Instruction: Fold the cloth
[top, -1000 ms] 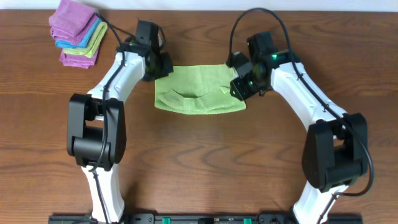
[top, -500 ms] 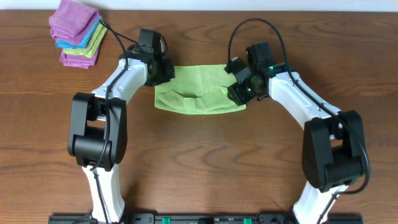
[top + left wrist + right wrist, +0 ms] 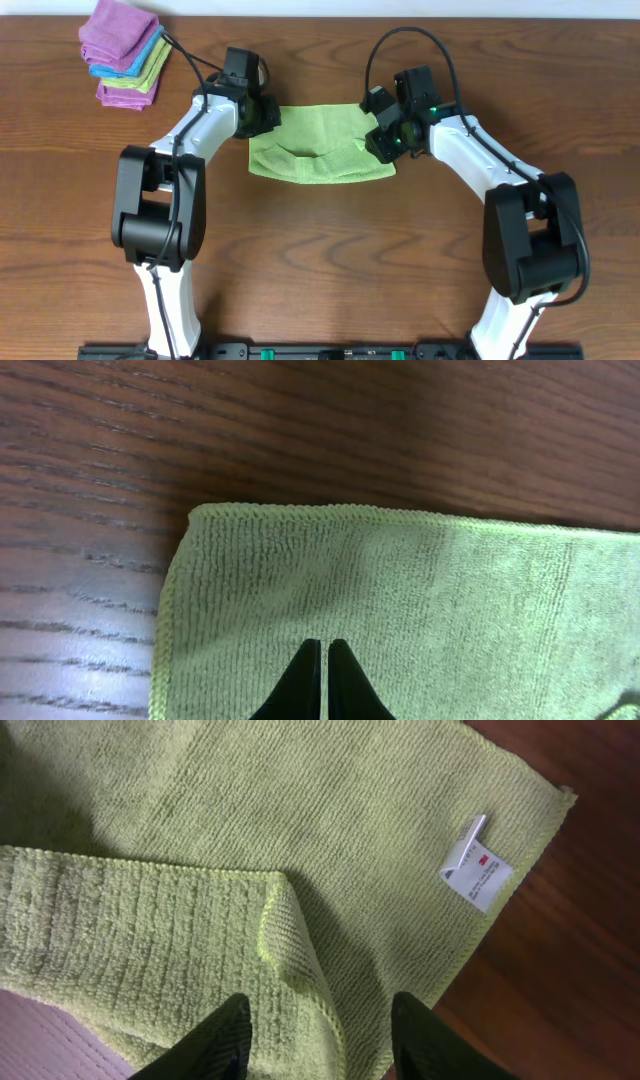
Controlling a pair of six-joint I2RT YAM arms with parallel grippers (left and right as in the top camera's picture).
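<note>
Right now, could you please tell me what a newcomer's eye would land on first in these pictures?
The lime-green cloth at the far middle of the table, partly folded and rumpled, with the shut left gripper and open right gripper at its ends. Then the stack of folded purple, blue and green cloths in the far left corner, and the cloth's white label.

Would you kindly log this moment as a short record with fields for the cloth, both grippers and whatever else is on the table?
cloth: lime green, lying on the table, one part folded over itself, rumpled
tag: white, near one cloth corner
left gripper: shut, tips over the cloth near a corner; no grip visible
right gripper: open, fingers either side of the folded layer's edge
cloth stack: folded purple, blue and green cloths, far-left of the table
table: dark wood
</note>
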